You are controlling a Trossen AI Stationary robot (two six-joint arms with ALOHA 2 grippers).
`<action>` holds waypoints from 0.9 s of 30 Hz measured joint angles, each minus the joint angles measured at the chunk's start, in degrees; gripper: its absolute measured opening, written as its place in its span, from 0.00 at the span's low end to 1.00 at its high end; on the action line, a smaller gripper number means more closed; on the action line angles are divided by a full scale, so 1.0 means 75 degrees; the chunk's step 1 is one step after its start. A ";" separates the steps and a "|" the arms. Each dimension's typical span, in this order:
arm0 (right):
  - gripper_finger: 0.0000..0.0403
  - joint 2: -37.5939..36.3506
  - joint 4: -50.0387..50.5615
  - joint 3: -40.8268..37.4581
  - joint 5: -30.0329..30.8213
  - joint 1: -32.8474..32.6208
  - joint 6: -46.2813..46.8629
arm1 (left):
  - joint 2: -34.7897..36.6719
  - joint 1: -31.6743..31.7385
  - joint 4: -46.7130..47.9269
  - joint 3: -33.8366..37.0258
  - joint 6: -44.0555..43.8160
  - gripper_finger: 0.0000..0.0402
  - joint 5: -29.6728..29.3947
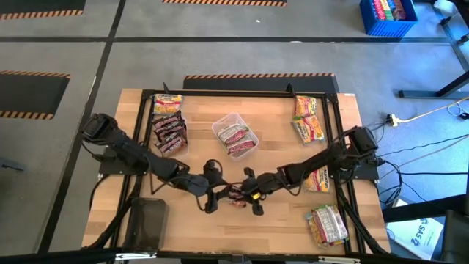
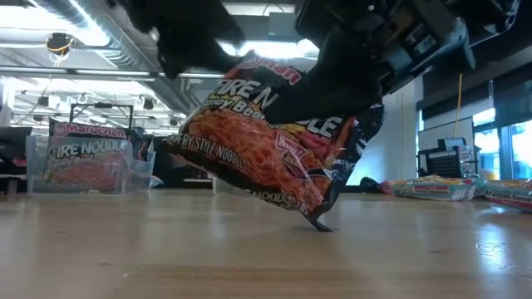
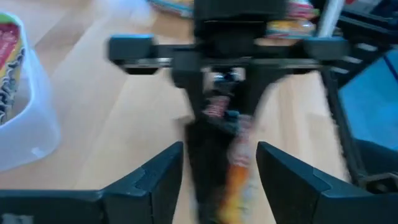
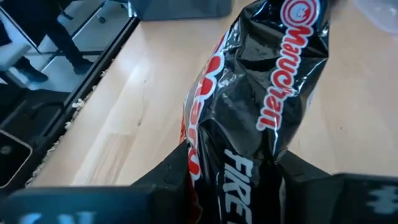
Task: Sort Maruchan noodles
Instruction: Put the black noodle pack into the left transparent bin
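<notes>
Grippers meet near the table's (image 1: 220, 103) front middle, at about six o'clock from the clear tray (image 1: 235, 136). Right gripper (image 1: 253, 198) is clamped on a dark maroon packet (image 2: 274, 149), pinching it between both fingers; the packet hangs tilted, one corner touching the wood. Left gripper (image 1: 210, 196) faces it at nine o'clock of the packet, fingers (image 3: 155, 177) half open either side of the packet's end, not pinching it. More maroon packets (image 1: 168, 130) lie at the tray's nine o'clock, yellow packets (image 1: 308, 117) at its three o'clock, maroon packets also inside it.
</notes>
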State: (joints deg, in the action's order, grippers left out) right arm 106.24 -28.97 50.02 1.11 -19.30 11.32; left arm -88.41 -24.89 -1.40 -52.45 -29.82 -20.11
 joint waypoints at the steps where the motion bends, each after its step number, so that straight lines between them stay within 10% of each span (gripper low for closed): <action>1: 0.26 0.0000 -0.0001 0.0000 0.0058 -0.0040 -0.0047 | -0.0101 0.0091 -0.0116 0.0000 0.0000 0.51 0.0041; 13: 0.27 0.0000 0.0155 0.0000 0.0183 -0.0025 -0.0182 | -0.0571 0.0866 -0.1143 -0.0023 0.0400 0.58 0.1670; 27: 0.27 0.0000 0.0387 0.0140 0.0175 -0.0025 -0.0211 | -0.1957 0.1082 0.3167 -0.2855 0.0763 0.58 0.2453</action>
State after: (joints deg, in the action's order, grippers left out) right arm 106.24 -26.06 51.07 2.42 -19.49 9.74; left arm -103.09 -16.78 22.35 -73.86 -24.10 -1.72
